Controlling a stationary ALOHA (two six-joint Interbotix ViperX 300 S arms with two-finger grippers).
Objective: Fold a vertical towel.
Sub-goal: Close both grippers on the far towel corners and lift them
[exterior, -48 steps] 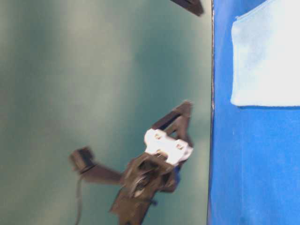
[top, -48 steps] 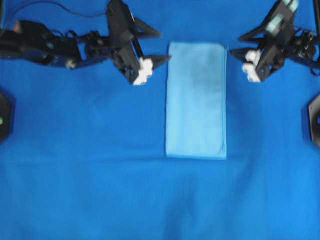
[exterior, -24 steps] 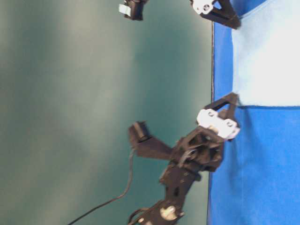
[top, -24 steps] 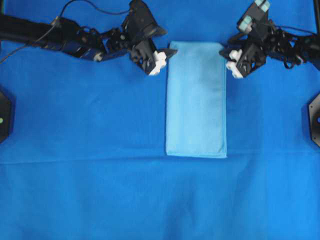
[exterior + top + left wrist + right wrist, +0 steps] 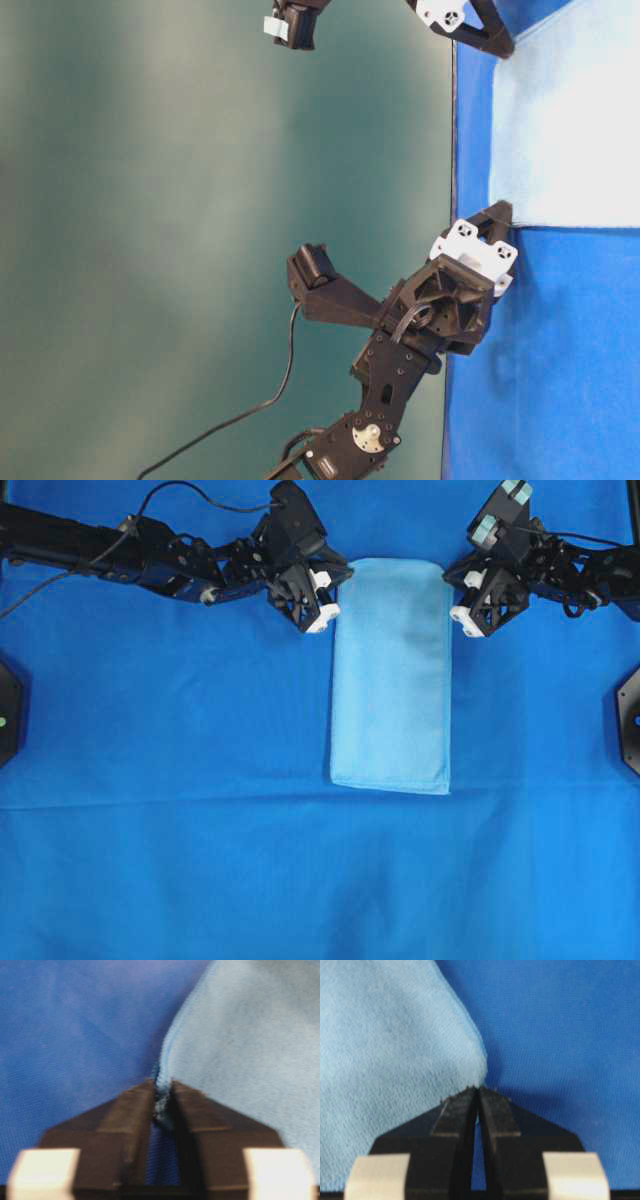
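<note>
**Towel pinched at its 2 far corners**

The towel (image 5: 391,675) lies lengthwise on the dark blue cloth (image 5: 200,860). The left gripper (image 5: 333,593) and right gripper (image 5: 456,596) are each clamped on a top corner, probably so that edge can be carried toward the near edge evenly.

Bright, even overhead light, soft faint shadows, no glare; both wrist views slightly soft up close.
</note>
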